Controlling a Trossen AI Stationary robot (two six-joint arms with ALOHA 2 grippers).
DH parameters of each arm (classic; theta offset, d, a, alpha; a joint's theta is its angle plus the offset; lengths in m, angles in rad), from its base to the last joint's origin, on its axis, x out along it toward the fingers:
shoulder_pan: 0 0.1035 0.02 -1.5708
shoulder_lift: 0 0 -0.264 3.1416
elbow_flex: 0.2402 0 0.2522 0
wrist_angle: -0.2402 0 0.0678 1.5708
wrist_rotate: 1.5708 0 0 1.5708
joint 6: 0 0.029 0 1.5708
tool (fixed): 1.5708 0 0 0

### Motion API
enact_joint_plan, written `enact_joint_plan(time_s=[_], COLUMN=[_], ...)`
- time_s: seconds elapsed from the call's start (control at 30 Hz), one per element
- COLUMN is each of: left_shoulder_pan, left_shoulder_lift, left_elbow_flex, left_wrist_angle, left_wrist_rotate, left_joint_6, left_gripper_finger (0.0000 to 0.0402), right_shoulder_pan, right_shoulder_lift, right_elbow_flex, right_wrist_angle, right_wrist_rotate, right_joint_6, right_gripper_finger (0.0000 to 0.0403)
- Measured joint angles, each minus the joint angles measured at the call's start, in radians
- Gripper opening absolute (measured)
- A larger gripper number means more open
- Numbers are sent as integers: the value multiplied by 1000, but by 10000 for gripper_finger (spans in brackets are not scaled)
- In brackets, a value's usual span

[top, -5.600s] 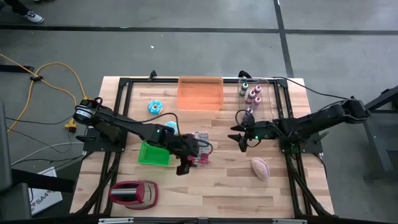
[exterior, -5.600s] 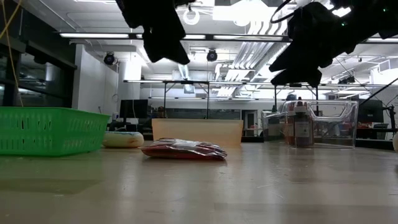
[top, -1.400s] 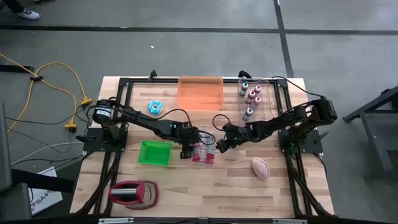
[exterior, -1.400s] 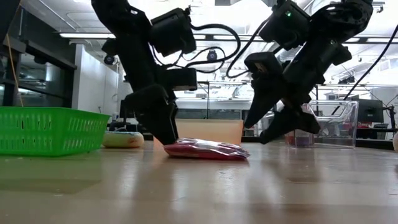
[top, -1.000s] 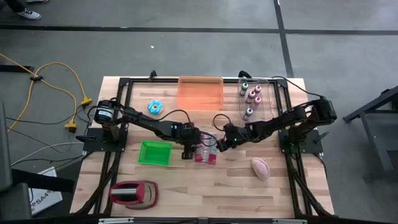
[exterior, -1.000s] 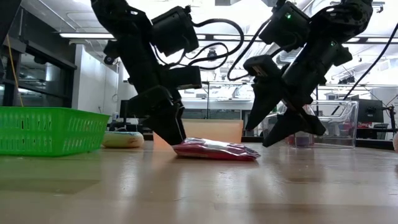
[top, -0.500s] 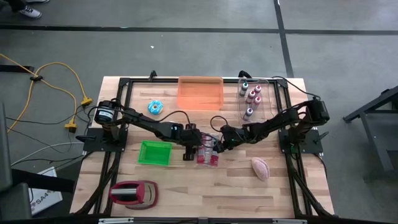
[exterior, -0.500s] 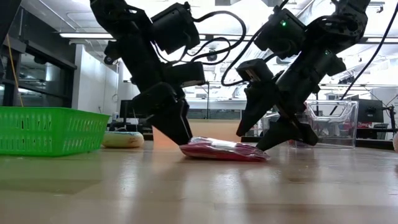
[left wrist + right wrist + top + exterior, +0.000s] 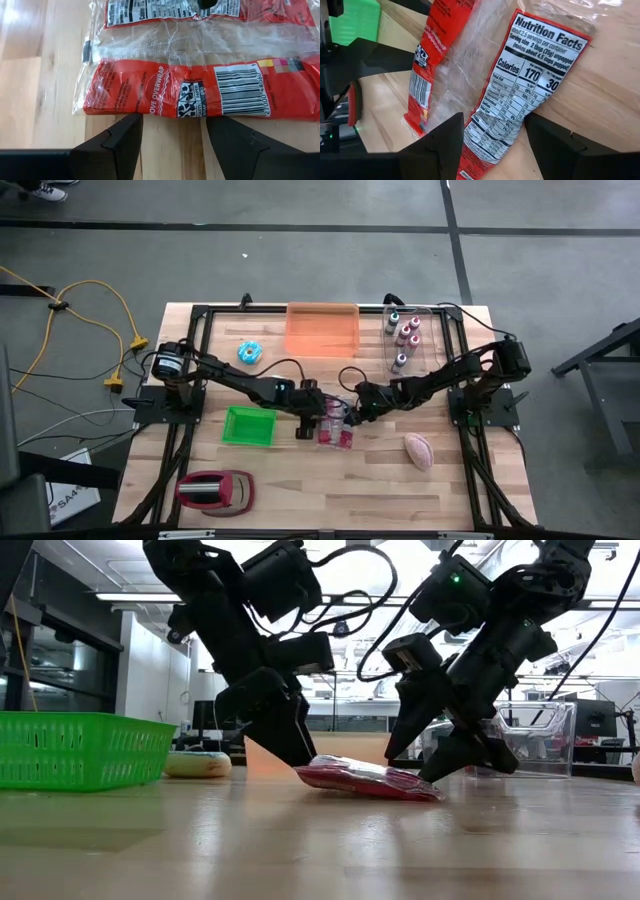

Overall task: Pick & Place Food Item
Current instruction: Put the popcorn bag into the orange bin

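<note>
The left gripper [image 9: 306, 427] is down at the table [image 9: 380, 490] with its jaws apart, and the red and clear food packet [image 9: 334, 429] lies tilted just ahead of its fingertips [image 9: 117, 142], the near edge raised off the table; in the left wrist view the packet's red edge with the barcode sits right at the tips, not between them, so nothing is clamped. The right gripper [image 9: 354, 417] comes at the same packet from the opposite side, jaws also apart, its fingers [image 9: 442, 145] straddling the end that bears the nutrition label; that end looks to be resting on the wood in the low view, but whether the fingers touch it I cannot tell. The two grippers face each other with the packet between them, near the middle of the table. Behind the left gripper, toward its arm's base, sits a green basket [image 9: 248, 426], with a red toaster [image 9: 215, 491] nearer the table's front edge. Beside the right gripper, toward the front edge, lies a pink oval item [image 9: 419, 450]. At the far side stand an orange bin [image 9: 322, 331], a clear tray of small bottles [image 9: 405, 335] and a blue doughnut [image 9: 249, 352].
</note>
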Motion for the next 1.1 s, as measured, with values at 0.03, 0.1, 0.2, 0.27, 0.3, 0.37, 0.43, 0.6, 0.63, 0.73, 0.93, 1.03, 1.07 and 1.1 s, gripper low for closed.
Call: enact_joint_plan(time_s=[0.03, 0.1, 0.2, 0.27, 0.3, 0.37, 0.43, 0.6, 0.63, 0.73, 0.93, 1.03, 1.07, 1.1], left_shoulder_pan=[-5, -14, -27, -36, -41, -50, -60, -87, -92, -109, -140, -151, -154, -158], left_shoulder_lift=[0, -1, -2, -2, -2, -2, -2, -2, -2, -2, -2, -3, -3, -4], left_elbow_flex=[0, 0, 0, 0, 0, 0, 0, 0, 0, 0, 0, 0, 0, 0], left_wrist_angle=[5, 12, 21, 24, 24, 26, 27, 27, 27, 27, 37, 59, 67, 76], left_wrist_rotate=[-9, -37, -82, -111, -127, -155, -186, -253, -271, -324, -397, -400, -401, -400], left_joint_6=[6, 16, 36, 50, 55, 62, 75, 105, 112, 130, 163, 186, 195, 206], left_gripper_finger=[214, 214, 214, 214, 214, 214, 214, 214, 214, 214, 214, 214, 214, 214], right_shoulder_pan=[0, 0, 0, 0, 0, 0, 0, 0, 0, 0, 0, 0, 0, 0], right_shoulder_lift=[0, 0, 0, 0, 0, 0, 0, 1, 2, 2, 3, 3, 3, 3], right_elbow_flex=[0, 0, 0, 0, 0, 0, 0, -1, -2, -2, -2, -3, -3, -3], right_wrist_angle=[0, -1, -1, -1, -1, -1, 0, 15, 21, 27, 33, 44, 47, 49], right_wrist_rotate=[-2, -4, -6, -8, -12, -18, -21, -29, -30, -33, -49, -53, -54, -55], right_joint_6=[0, 0, -1, -1, -1, -1, -1, -2, -2, -2, -2, -2, -1, -1], right_gripper_finger=[204, 204, 204, 204, 204, 204, 204, 204, 204, 204, 204, 204, 204, 204])
